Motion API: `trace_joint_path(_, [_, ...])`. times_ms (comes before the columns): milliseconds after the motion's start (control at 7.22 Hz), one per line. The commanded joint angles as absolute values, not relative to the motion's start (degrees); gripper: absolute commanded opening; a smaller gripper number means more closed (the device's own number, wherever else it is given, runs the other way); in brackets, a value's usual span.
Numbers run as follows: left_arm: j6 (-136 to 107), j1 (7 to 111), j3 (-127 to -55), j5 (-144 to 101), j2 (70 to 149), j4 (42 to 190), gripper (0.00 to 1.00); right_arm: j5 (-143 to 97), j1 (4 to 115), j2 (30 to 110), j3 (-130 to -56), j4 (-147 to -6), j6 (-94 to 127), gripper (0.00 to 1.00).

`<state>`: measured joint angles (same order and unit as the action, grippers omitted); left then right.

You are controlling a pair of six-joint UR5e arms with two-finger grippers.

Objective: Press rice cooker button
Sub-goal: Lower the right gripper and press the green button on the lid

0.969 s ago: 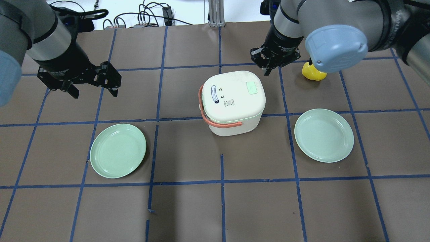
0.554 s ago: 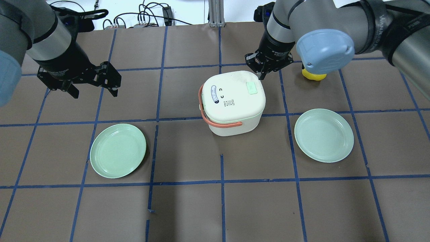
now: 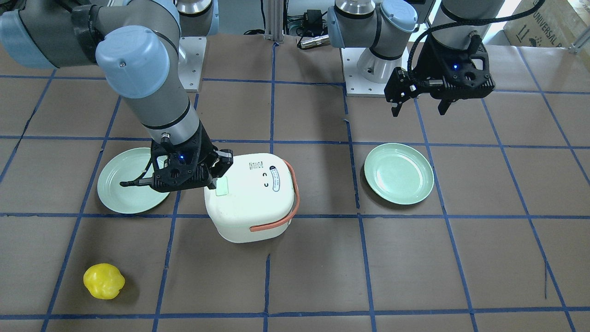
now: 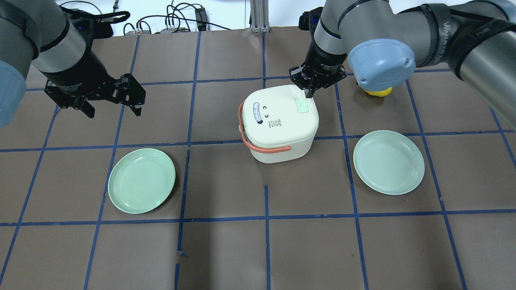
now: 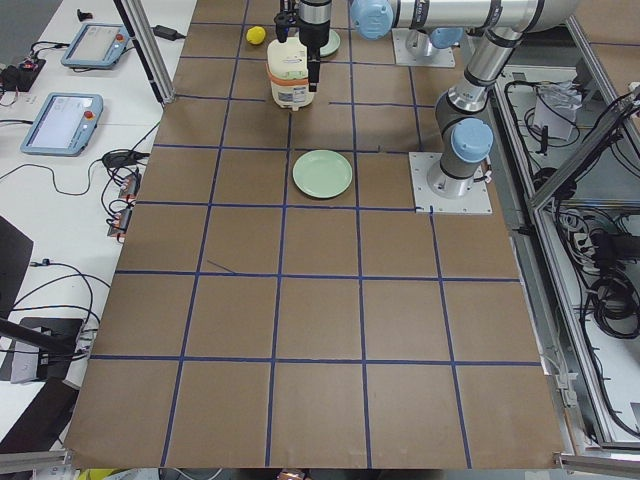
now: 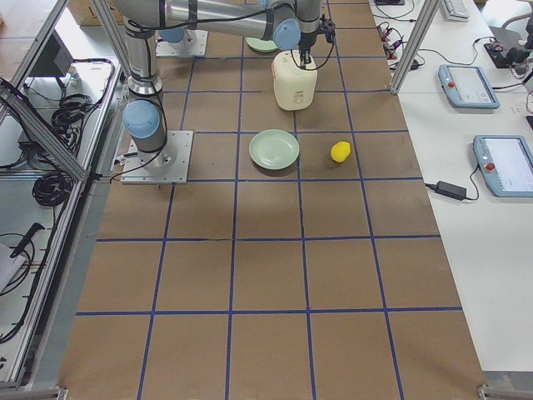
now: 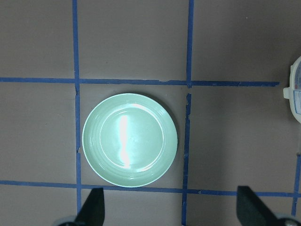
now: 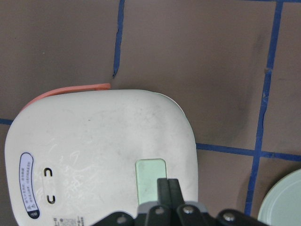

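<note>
The cream rice cooker with a salmon handle stands mid-table, lid closed. Its pale green button sits on the lid's far right side. My right gripper is shut, its tips together just over the button's far edge. In the right wrist view the closed fingertips overlap the button; I cannot tell whether they touch it. The front view shows the same gripper beside the button. My left gripper is open and empty, hovering at the far left.
A green plate lies front left, under the left wrist camera. A second green plate lies right of the cooker. A yellow fruit sits behind the right arm's elbow.
My right gripper has moved left from beside the cooker's far right corner to over the lid at the button's edge. The left arm has not moved.
</note>
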<state>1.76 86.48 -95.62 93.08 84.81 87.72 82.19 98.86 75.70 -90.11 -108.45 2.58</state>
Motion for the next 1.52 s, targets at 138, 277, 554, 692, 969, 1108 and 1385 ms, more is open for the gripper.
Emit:
trace_joint_path(138, [1.8, 86.5, -95.6, 93.1, 84.8, 87.7, 1.00, 82.3, 99.9, 74.9, -90.2, -109.4, 2.5, 0.09])
trace_joint_path(277, [1.8, 86.5, -95.6, 93.1, 84.8, 87.7, 1.00, 82.3, 99.9, 74.7, -90.3, -109.4, 2.3, 0.09])
trace_joint_path(554, [1.8, 86.5, -95.6, 93.1, 84.8, 87.7, 1.00, 82.2, 99.8, 73.9, -91.3, -111.2, 2.1, 0.09])
trace_joint_path(692, [1.8, 86.5, -95.6, 93.1, 84.8, 87.7, 1.00, 82.2, 99.8, 73.9, -92.0, -112.0, 2.1, 0.09])
trace_joint_path(969, [1.8, 86.5, -95.6, 93.1, 84.8, 87.7, 1.00, 82.2, 99.8, 74.0, -92.2, -112.2, 2.0, 0.09])
trace_joint_path(1108, [1.8, 86.5, -95.6, 93.1, 84.8, 87.8, 1.00, 82.2, 99.8, 73.9, -92.1, -112.3, 2.0, 0.09])
trace_joint_path(1385, [1.8, 86.5, -95.6, 93.1, 84.8, 87.7, 1.00, 82.3, 99.8, 74.8, -91.2, -111.3, 2.2, 0.12])
